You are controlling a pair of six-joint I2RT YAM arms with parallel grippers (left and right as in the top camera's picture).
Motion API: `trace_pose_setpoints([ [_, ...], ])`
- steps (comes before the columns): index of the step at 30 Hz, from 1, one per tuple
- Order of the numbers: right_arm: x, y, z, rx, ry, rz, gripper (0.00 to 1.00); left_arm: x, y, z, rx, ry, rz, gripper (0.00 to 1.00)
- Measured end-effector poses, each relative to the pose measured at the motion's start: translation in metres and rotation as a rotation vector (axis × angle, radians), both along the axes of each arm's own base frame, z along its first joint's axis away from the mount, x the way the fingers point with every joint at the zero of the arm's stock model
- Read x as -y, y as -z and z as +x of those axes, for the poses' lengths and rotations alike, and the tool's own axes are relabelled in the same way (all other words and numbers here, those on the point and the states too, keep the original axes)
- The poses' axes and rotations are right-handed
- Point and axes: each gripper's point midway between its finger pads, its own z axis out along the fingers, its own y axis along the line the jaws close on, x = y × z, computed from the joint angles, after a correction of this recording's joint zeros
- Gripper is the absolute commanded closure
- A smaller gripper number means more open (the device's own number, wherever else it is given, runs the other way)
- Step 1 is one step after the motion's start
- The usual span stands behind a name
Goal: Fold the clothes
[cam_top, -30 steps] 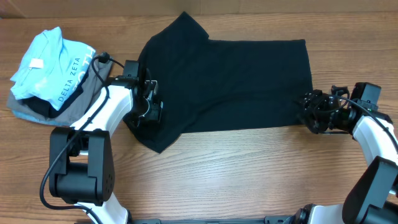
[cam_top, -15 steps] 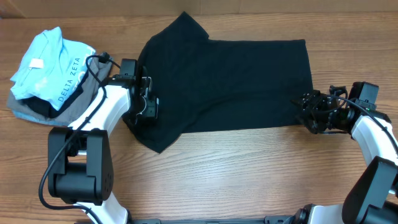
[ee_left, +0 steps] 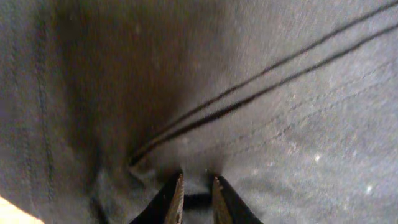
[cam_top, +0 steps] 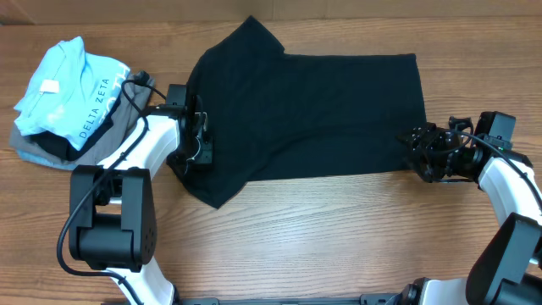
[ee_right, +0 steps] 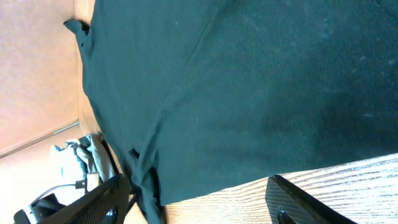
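plain black short-sleeved cotton T-shirt (cam_top: 313,114) spread flat mid-way across the brown wooden table (cam_top: 339,246). One sleeve points to the far left corner, a second flap sticks out near-left, and the body is mostly smooth. At its left edge the left gripper (ee_left: 196,186) has jaws nearly closed, not yet pinching the fabric. At the right hem the right gripper (cam_top: 421,152) has jaws wide apart, gripping nothing.

Overhead camera: looks straight down, whole desk (cam_top: 339,246) and both arms in frame. Left wrist camera: pressed close on the black T-shirt (ee_left: 267,118), left hand (ee_left: 196,198) at bottom edge. Right wrist camera: low at the right end, facing left along the same shirt.
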Motion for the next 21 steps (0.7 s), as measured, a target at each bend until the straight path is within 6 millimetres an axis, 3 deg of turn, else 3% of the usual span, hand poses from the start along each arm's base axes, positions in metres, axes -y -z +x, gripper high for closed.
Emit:
trace_pose_setpoints([
  [3, 0.0, 0.0, 0.0, 0.0, 0.0, 0.0, 0.26, 0.0, -0.003, -0.002, -0.017, 0.0, 0.002, 0.88],
  [6, 0.0, 0.0, 0.0, 0.0, 0.0, 0.0, 0.26, 0.0, -0.012, 0.003, -0.01, 0.0, 0.001, 0.88],
  [7, 0.0, 0.0, 0.0, 0.0, 0.0, -0.001, 0.26, 0.001, -0.02, 0.009, 0.002, 0.0, 0.0, 0.83],
  [9, 0.0, 0.0, 0.0, 0.0, 0.0, -0.001, 0.26, 0.001, -0.029, 0.016, 0.016, 0.001, 0.001, 0.6],
  [12, 0.0, 0.0, 0.0, 0.0, 0.0, 0.0, 0.26, 0.001, -0.036, 0.023, 0.034, -0.016, 0.004, 0.48],
  [17, 0.0, 0.0, 0.0, -0.001, 0.0, 0.0, 0.26, -0.008, -0.031, 0.027, 0.05, -0.069, -0.002, 0.46],
  [21, 0.0, 0.0, -0.001, -0.005, 0.0, 0.001, 0.26, -0.012, -0.013, 0.026, 0.015, -0.099, -0.045, 0.51],
])
